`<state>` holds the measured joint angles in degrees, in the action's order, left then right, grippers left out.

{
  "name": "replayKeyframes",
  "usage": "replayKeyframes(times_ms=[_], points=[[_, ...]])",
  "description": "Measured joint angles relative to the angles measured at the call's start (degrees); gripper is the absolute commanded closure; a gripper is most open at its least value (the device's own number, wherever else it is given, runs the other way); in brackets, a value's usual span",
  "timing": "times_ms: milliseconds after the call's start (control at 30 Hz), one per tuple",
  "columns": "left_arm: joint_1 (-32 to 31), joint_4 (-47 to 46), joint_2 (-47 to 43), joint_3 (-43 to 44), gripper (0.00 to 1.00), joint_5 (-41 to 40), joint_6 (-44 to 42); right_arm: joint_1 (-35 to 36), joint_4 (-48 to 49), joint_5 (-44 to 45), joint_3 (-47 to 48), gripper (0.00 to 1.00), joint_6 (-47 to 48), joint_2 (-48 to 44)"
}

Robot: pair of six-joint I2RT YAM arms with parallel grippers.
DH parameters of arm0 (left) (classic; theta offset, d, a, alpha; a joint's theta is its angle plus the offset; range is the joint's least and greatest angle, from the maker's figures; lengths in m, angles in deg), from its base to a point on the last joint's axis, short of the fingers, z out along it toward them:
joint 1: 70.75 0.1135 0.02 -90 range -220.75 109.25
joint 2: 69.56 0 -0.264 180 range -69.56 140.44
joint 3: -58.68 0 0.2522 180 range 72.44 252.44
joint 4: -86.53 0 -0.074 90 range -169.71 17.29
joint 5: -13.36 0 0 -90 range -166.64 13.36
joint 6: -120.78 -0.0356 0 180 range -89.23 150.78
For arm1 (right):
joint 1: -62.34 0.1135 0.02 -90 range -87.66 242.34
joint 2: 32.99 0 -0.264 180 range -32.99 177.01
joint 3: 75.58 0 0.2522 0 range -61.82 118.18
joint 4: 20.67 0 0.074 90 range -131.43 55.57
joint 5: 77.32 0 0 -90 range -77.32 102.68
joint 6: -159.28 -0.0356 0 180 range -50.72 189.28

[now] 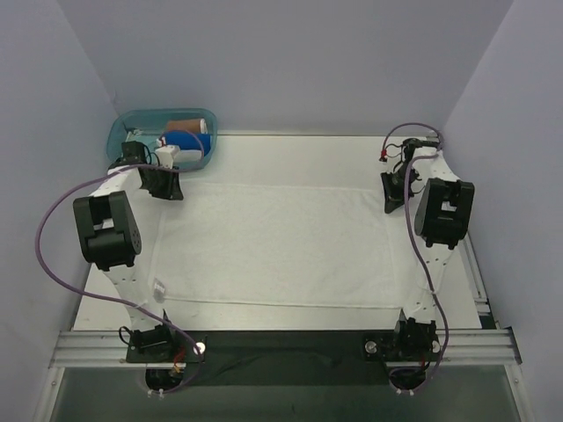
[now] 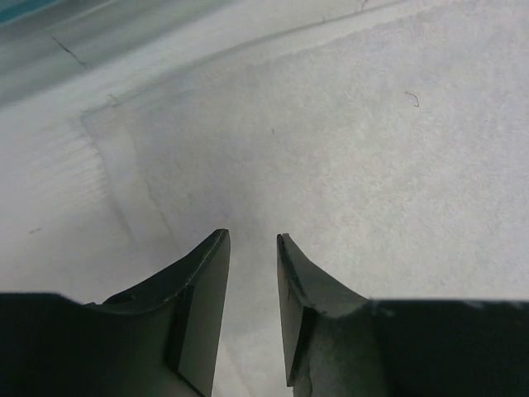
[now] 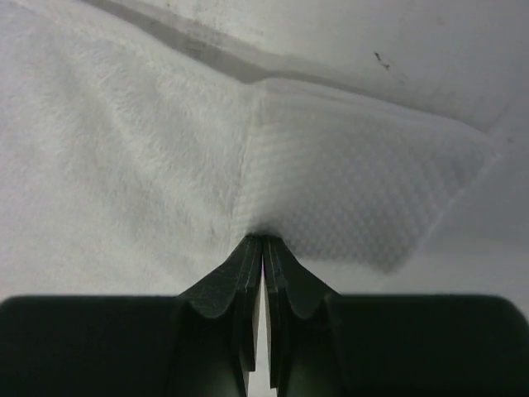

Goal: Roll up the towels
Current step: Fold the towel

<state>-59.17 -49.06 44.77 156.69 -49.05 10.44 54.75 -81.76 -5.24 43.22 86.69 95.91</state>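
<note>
One white towel [image 1: 281,246] lies spread flat across the table. My left gripper [image 1: 165,189] hovers at its far left corner with the jaws a little apart and nothing between them. In the left wrist view the gripper [image 2: 252,237] is just over the towel [image 2: 372,149] near its banded left edge. My right gripper [image 1: 391,200] is at the far right corner. In the right wrist view it [image 3: 263,240] is shut on the towel [image 3: 124,165], pinching the cloth by the corner band, which is slightly raised.
A teal plastic bin [image 1: 132,119] stands at the far left, just behind my left gripper. It holds a rolled blue towel [image 1: 186,141] and a rolled brown towel [image 1: 186,125]. Walls close in on both sides and at the back.
</note>
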Motion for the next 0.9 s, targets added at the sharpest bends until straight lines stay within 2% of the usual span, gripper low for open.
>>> replayKeyframes(times_ms=[200, 367, 433, 467, 567, 633, 700, 767, 867, 900], points=[[-2.67, 1.55, 4.63, 1.14, 0.66, -2.19, 1.01, 1.53, -1.14, 3.45, 4.76, 0.92, -0.83, 4.31], [-2.8, 4.44, 10.19, 9.55, 0.66, -2.99, 3.5, 2.08, -3.43, 6.14, 12.0, 0.92, -1.86, 8.33], [-2.86, 4.79, 11.76, 12.09, 0.64, -3.04, 4.26, 2.23, -3.98, 6.84, 16.17, 0.91, -2.43, 10.6], [-2.91, 5.22, 12.55, 13.51, 0.6, -3.08, 4.63, 2.29, -4.07, 7.23, 18.1, 0.9, -2.69, 11.54], [-2.97, 6.29, 13.73, 16.2, 0.54, -2.86, 4.94, 2.34, -3.45, 7.74, 19.91, 0.8, -2.97, 12.2], [-2.91, 7.48, 13.49, 16.52, 0.5, -1.92, 4.68, 2.21, -3.21, 7.82, 19.89, 0.65, -2.86, 11.8], [-2.84, 10.1, 12.26, 16.24, 0.48, -1.22, 4.5, 1.86, -2.89, 6.88, 18.18, 0.51, -1.73, 9.88], [-2.67, 12.33, 8.31, 13.22, 0.41, -0.02, 3.08, 1.14, -3.17, 4.2, 12.15, 0.47, 0.09, 3.98], [-2.12, 18.36, -2.54, 5.4, 0.4, 0.98, -0.55, 0.33, -4.87, 2.03, -0.48, 0.49, 3.98, -10.4], [-1.79, 19.89, -6.71, 2.69, 0.41, 1.14, -2.32, 0.0, -5.27, 1.77, -4.83, 0.55, 5.35, -15.93]])
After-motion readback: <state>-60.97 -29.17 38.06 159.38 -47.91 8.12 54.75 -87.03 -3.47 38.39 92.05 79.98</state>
